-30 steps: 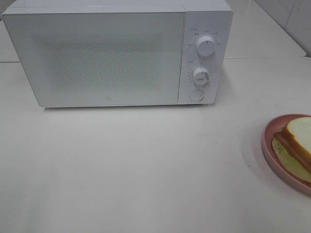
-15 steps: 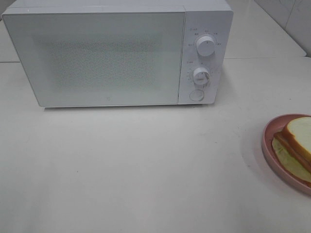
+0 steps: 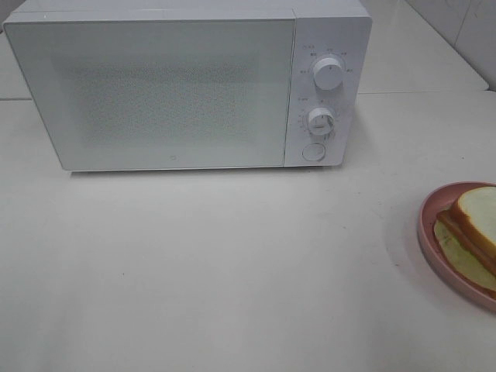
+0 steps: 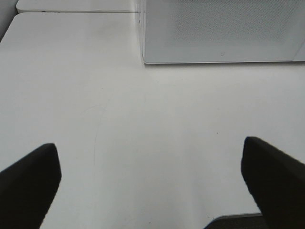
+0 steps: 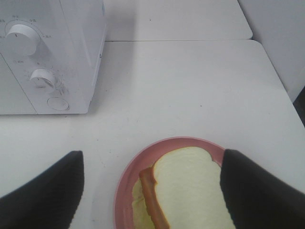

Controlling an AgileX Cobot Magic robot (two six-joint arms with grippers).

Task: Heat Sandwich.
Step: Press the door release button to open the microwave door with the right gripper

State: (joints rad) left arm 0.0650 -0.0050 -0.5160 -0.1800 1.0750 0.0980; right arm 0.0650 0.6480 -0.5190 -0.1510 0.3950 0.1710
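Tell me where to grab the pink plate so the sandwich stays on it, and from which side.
Probably the bare rim of the pink plate on its microwave side: the sandwich leaves that raised lip uncovered there. Come in low from that side with the open right gripper, one finger over the lip and one under, keeping it level.

High overview, low wrists; common microwave (image 3: 186, 85)

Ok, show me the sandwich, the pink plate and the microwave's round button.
sandwich (image 5: 190, 186): right wrist view, middle of the top bread slice.
pink plate (image 5: 139, 160): right wrist view, bare part of its rim.
round button (image 3: 313, 152): exterior high view, centre of its face.
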